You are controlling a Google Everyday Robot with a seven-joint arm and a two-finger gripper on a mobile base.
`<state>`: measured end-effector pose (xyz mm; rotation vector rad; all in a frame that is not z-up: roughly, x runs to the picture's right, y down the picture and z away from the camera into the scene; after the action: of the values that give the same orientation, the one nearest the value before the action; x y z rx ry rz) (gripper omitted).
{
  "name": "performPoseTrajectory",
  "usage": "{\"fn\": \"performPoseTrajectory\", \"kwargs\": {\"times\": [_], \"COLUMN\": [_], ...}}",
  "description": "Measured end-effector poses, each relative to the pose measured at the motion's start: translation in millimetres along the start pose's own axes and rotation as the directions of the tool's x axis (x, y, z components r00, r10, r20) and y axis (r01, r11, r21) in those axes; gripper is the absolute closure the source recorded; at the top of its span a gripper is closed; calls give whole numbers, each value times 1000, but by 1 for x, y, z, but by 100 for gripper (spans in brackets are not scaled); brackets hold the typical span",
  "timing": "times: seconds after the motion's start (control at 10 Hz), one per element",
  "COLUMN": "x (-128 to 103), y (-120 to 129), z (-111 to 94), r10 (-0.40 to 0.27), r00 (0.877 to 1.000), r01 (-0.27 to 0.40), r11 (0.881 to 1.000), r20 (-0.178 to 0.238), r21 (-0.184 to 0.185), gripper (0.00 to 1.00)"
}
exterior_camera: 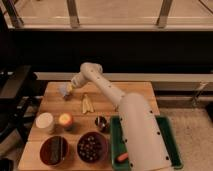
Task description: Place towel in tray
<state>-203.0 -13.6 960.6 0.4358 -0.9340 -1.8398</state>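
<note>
My gripper (67,90) is over the far left part of the wooden table (135,95), at the end of the white arm that reaches up from the lower right. A small pale grey thing, apparently the towel (63,92), is right at the gripper's tip, just above or on the table. I cannot tell whether it is held. The green tray (171,145) stands at the table's right front, mostly covered by my arm, far from the gripper.
A yellow object (87,103) lies right of the gripper. Along the front are a white cup (44,122), an orange fruit (65,120), a small dark cup (101,122) and two dark bowls (54,150) (92,147). An orange item (122,157) lies in the tray.
</note>
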Motion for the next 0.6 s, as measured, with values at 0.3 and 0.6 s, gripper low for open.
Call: {"fn": "performPoseTrajectory", "kwargs": {"times": [0.3, 0.6], "x": [-23, -70], "y": [18, 28], "z": [-66, -125], "r10": [28, 102], "r00": [999, 993], "r01": [-27, -98], "r11": [1000, 993], "r20": [35, 64], "r21": [-14, -66], "gripper": [100, 100]}}
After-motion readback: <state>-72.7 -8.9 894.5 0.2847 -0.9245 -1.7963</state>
